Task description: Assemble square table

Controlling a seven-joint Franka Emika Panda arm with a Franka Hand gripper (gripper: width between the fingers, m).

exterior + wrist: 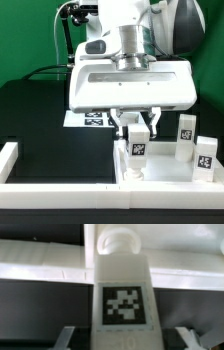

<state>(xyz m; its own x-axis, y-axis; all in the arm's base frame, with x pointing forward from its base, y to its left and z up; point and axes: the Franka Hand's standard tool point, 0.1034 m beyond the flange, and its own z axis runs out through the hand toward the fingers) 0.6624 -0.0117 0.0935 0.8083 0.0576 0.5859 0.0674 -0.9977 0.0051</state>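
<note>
The square table's white top (166,166) lies at the exterior view's lower right, with two tagged white legs (186,128) (205,155) standing upright on its right side. A third leg (138,148) stands upright at the top's left corner. My gripper (138,130) comes down at a slant over it, shut on its upper part. In the wrist view this tagged leg (125,291) runs up the middle to the white top (40,263), and my gripper (125,339) has one finger on each side (66,336). Where the leg's far end meets the top is not clear.
A long low white border wall (60,195) runs along the front and turns up at the exterior view's left (8,155). The marker board (95,118) lies on the black mat behind the gripper.
</note>
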